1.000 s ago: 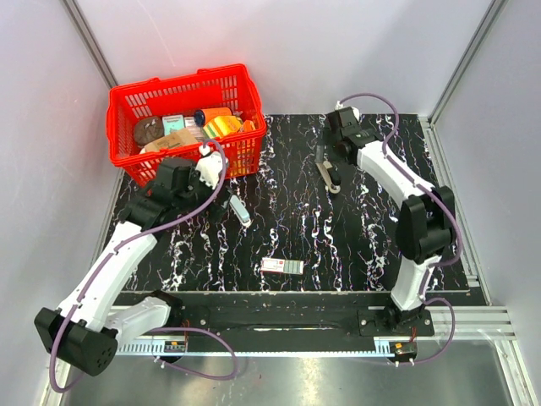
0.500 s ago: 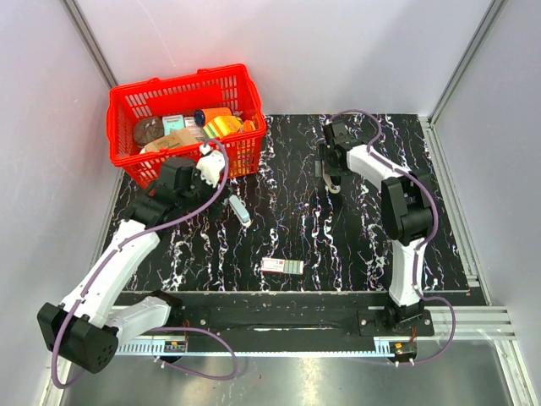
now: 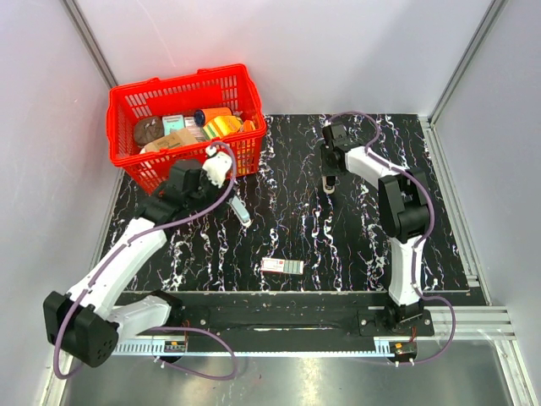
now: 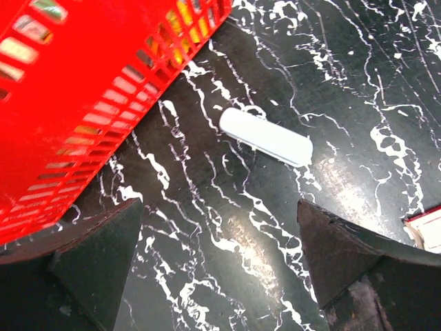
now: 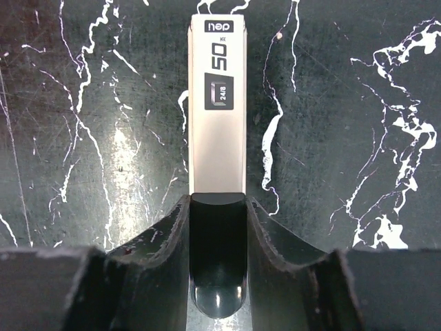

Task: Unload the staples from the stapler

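In the right wrist view the stapler (image 5: 216, 138) lies flat on the black marbled table, with a pale silvery top printed "50" and "24/6" and a black rounded rear end. My right gripper (image 5: 218, 207) is shut on that black end, a finger pressing each side. From above, this gripper (image 3: 328, 181) points down at the table's back middle and hides most of the stapler. My left gripper (image 4: 219, 207) is open over bare table beside the basket. A slim pale blue-white bar (image 4: 265, 138) with rounded ends lies just beyond it, untouched.
A red plastic basket (image 3: 182, 89) full of mixed items stands at the back left, its wall (image 4: 83, 138) close to my left fingers. A flat white-and-red little box (image 3: 281, 266) lies near the front middle, its corner (image 4: 427, 227) showing at the left wrist view's edge.
My right gripper has come down over the stapler and closed on its black end. The left arm has shifted slightly to the right, still open.
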Available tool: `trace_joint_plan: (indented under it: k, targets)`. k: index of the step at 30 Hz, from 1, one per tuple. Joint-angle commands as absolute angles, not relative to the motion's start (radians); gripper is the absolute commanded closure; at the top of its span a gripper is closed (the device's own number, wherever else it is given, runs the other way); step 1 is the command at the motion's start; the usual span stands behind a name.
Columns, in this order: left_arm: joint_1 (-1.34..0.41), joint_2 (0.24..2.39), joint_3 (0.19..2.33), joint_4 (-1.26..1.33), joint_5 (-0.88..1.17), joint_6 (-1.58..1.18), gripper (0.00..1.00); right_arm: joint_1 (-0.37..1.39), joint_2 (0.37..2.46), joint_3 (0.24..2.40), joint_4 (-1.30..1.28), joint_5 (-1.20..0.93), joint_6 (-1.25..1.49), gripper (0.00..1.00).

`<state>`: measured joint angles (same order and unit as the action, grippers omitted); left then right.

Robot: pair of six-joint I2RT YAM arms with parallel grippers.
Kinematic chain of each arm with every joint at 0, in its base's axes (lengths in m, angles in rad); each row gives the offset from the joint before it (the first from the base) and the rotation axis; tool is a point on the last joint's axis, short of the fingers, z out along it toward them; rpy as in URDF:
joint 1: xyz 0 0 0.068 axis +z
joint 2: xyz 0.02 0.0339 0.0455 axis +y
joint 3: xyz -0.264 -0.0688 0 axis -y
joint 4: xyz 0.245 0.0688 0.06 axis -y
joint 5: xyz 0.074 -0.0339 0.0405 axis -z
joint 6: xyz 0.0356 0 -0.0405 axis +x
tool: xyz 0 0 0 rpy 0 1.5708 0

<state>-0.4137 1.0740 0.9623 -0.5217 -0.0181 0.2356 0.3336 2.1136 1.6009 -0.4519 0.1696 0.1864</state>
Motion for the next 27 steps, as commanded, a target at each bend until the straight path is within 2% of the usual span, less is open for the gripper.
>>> trace_joint_plan:
  k: [1,6,11,17,27]
  targets:
    - [-0.472,1.149,0.971,-0.404,-0.031,0.221,0.01,0.342,2.017,1.546,-0.393,0.107,0.248,0.81]
    - [-0.534,1.27,1.011,-0.318,0.07,0.178,0.01,0.402,1.91,1.436,-0.335,0.094,0.357,0.99]
    - [-0.54,1.393,1.051,-0.212,0.198,0.083,0.01,0.492,1.72,1.266,-0.198,0.124,0.489,1.0]
    - [-0.545,1.543,1.124,-0.164,0.403,-0.037,0.01,0.511,1.533,1.103,-0.051,0.094,0.647,1.0]
    - [-0.555,1.69,1.167,-0.1,0.635,-0.086,0.01,0.6,1.43,0.945,0.152,0.072,0.814,1.0]
